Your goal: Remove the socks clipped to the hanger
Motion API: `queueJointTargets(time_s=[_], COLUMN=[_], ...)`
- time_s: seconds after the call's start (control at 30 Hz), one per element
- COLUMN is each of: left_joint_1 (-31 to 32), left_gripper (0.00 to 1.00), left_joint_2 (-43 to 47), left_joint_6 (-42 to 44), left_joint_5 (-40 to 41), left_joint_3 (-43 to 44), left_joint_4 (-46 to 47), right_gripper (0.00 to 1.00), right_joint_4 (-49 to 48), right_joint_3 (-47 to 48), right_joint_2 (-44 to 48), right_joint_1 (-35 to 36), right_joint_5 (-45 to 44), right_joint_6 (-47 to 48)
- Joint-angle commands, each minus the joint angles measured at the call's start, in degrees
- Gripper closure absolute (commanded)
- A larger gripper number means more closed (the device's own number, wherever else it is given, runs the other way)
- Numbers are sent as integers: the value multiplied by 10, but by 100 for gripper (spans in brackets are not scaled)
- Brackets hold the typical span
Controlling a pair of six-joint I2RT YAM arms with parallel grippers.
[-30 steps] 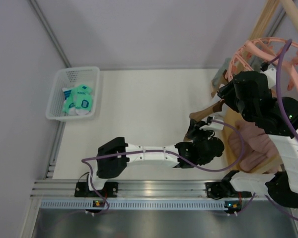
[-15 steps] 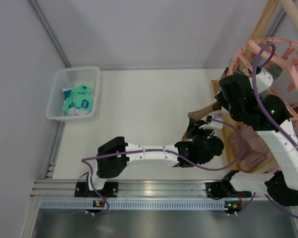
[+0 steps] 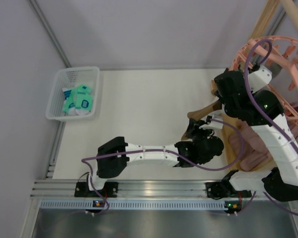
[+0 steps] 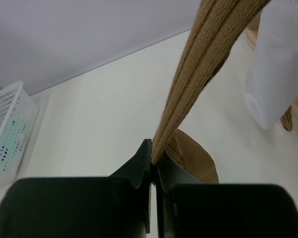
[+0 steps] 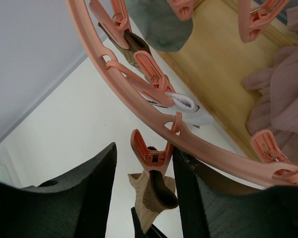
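left gripper (image 4: 151, 162) pinched tight on brown sock (image 4: 198, 74), which runs taut up and away from its fingertips | right gripper (image 5: 145, 173) spread wide, one finger each side of the clip (image 5: 148, 151) biting that sock | hanger (image 5: 139, 106) ring just beyond those fingers

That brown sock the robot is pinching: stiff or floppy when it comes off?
Probably floppy: the brown sock is ribbed knit, pulled into a narrow band by the jaws of the left gripper. Likely light, hanging from one clip, and may stretch before release.
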State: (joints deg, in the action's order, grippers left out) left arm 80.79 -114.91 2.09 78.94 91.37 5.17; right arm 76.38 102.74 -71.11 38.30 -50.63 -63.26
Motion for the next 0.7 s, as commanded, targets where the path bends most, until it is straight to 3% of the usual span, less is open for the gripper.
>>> queueJointTargets(time_s=[0.0, 0.2, 0.33, 0.37, 0.5, 0.67], left_joint_1=[-2, -2, -2, -2, -2, -5], left_gripper=[100, 100, 100, 100, 100, 100], left_joint_2=[11, 14, 21, 22, 24, 24], left_joint_6=[2, 1, 3, 3, 4, 6], left_joint_5=[25, 25, 26, 26, 26, 2], left_joint_3=[-14, -18, -23, -23, -25, -30], left_joint_4=[-11, -11, -11, -11, -11, -14], right_gripper=[53, 55, 62, 66, 100, 100], right_joint_4=[94, 93, 75, 72, 47, 34], right_joint_3=[-8, -21, -55, -62, -86, -92], right_joint_2=[16, 19, 33, 38, 51, 55], right_joint_1=[-9, -27, -38, -40, -49, -52], right_joint_5=[-48, -57, -60, -60, -56, -54], right_joint_6=[-7, -4, 2, 3, 15, 38])
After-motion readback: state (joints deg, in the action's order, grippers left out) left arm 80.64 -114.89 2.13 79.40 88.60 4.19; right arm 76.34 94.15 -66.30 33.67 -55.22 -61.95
